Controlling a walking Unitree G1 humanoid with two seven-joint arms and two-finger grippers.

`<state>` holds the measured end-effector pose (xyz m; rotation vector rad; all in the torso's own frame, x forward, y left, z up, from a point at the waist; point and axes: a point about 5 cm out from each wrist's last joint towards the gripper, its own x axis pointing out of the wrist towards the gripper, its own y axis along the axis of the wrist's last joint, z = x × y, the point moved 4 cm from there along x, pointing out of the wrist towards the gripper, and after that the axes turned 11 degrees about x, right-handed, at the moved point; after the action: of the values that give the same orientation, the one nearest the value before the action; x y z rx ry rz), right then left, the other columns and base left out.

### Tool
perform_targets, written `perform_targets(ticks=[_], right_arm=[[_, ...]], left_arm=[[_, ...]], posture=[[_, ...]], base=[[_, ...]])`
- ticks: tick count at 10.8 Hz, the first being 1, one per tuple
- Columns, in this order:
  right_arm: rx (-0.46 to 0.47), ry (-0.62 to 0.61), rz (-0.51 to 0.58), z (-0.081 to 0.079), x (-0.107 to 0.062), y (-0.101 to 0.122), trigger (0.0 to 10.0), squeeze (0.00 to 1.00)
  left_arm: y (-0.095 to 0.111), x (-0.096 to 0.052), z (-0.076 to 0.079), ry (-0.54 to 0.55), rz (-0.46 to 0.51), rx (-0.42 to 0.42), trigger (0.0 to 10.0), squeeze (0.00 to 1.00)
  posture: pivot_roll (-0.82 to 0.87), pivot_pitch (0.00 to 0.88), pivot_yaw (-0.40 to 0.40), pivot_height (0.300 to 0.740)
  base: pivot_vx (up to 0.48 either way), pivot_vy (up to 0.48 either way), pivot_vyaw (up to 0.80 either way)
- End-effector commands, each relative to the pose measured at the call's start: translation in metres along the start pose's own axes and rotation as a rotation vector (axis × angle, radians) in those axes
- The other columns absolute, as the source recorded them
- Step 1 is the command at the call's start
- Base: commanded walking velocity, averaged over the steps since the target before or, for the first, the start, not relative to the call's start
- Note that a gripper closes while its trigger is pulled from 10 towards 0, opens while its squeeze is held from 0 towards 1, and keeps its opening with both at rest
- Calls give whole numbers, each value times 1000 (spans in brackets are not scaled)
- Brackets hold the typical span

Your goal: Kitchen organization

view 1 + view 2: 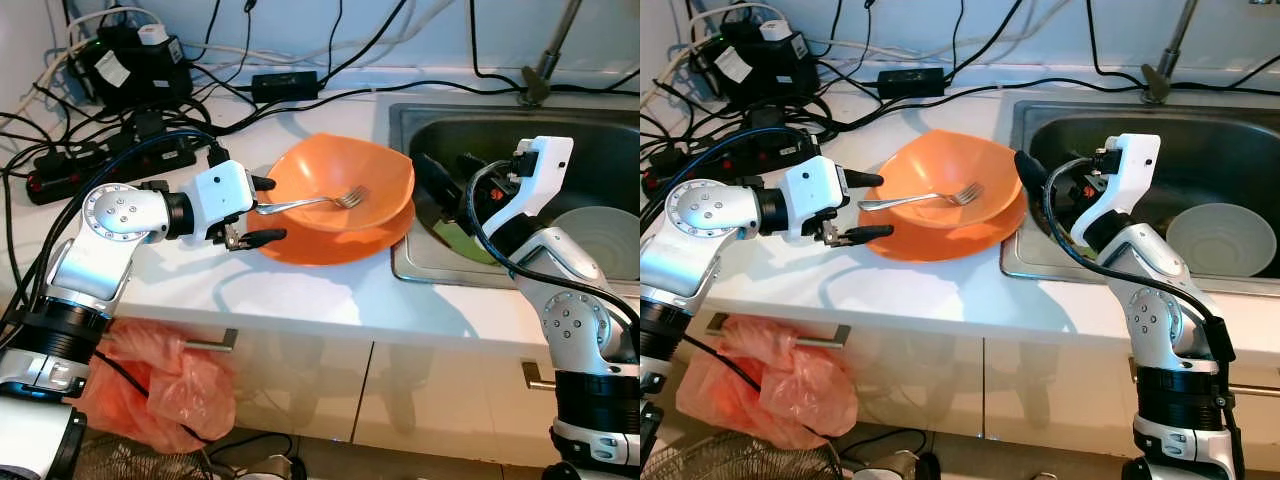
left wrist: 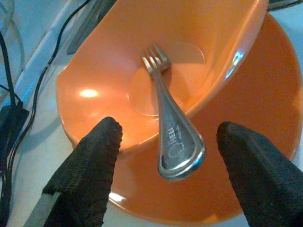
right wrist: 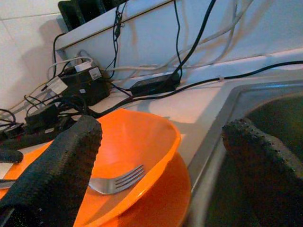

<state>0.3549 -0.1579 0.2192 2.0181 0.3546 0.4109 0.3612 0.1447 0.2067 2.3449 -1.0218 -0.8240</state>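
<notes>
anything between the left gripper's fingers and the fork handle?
Nothing. In the left wrist view the left gripper is open, with the fork handle end between its fingers, bare gaps either side, over the orange plate.
</notes>
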Motion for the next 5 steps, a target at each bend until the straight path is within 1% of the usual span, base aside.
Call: perform_targets(ticks=[1,3,4,5], right_arm=[[4,2,9,-2,-1,3,10000,0],[11,1,12,-2,-1,3,10000,0],[26,13,0,-4,-1,1,10000,0],[49,47,-34,-8,-3,-3,10000,0]], left_arm=[[-1,-1,-5,13,-9,20,0,0],[-3,0,-4,15,-16,25,0,0],[-3,0,-4,16,-14,27,0,0],[-3,0,-5,18,-11,30,0,0]], posture=[[95,55,104,740],[95,55,104,740],[98,55,105,740],[98,55,105,740]], base=[[0,0,0],[0,0,0],[0,0,0],[0,0,0]])
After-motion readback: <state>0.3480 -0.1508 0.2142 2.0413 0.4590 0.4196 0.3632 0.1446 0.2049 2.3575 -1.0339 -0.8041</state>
